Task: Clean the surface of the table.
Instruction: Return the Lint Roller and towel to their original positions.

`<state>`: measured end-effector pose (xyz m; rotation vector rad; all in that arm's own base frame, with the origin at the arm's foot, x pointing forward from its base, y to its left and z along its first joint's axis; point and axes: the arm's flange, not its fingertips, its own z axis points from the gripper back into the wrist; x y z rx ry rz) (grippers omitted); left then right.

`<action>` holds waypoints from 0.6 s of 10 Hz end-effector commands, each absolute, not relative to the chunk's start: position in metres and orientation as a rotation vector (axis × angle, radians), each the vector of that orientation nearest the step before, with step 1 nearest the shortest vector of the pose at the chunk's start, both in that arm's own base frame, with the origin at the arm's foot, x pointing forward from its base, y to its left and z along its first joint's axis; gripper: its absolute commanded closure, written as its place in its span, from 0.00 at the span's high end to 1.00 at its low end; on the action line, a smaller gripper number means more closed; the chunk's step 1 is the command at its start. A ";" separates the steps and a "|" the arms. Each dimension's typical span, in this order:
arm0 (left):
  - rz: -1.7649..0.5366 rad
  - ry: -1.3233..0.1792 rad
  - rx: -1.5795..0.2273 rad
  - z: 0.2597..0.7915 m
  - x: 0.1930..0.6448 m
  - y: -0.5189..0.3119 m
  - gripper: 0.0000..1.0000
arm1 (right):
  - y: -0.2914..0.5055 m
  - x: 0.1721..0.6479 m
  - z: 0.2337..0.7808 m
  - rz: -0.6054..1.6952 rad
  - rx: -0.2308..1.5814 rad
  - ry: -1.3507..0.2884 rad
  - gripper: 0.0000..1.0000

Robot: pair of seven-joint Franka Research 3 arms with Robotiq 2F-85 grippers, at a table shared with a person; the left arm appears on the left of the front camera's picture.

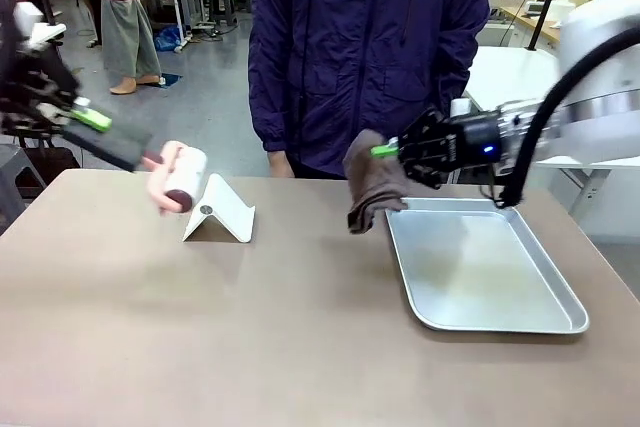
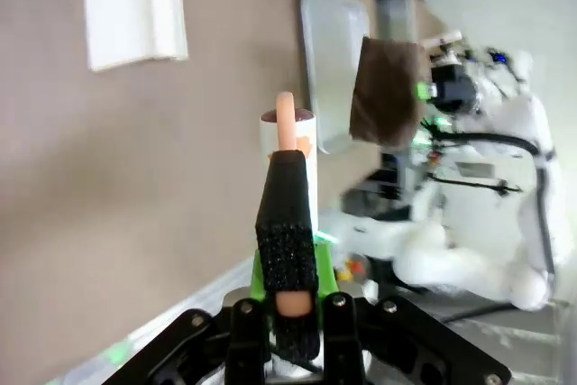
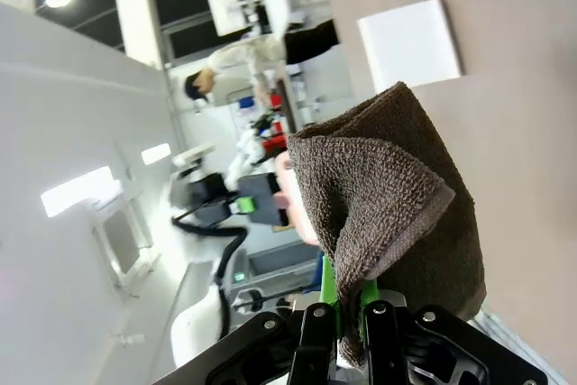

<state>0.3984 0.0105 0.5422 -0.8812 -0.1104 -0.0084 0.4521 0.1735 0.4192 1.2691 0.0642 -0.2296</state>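
My left gripper point(image 1: 92, 119) is shut on the black handle point(image 2: 288, 223) of a lint roller. The white roller head point(image 1: 188, 175) sits on a peach-coloured neck and hangs well above the taupe table point(image 1: 250, 337) at the far left. My right gripper point(image 1: 397, 151) is shut on a brown towel point(image 1: 372, 185), which hangs down over the far left corner of the tray. In the right wrist view the towel point(image 3: 388, 196) drapes over my right gripper point(image 3: 347, 299). The left wrist view looks along the handle to the roller head point(image 2: 288, 132), with the table point(image 2: 90, 178) below.
A folded white stand point(image 1: 222, 215) sits on the table just right of the roller head. A shallow silver tray point(image 1: 560, 322) lies at the right. A person in a dark blue jacket point(image 1: 370, 47) stands at the far edge.
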 end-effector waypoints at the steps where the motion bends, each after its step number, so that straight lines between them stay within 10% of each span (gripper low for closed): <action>1: 0.000 -0.160 -0.740 0.544 0.412 -0.028 0.22 | 0.200 0.481 0.395 -0.267 1.107 0.107 0.09; 6: 0.010 -0.138 -0.579 0.504 0.460 -0.099 0.22 | 0.228 0.511 0.335 -0.316 0.957 0.121 0.09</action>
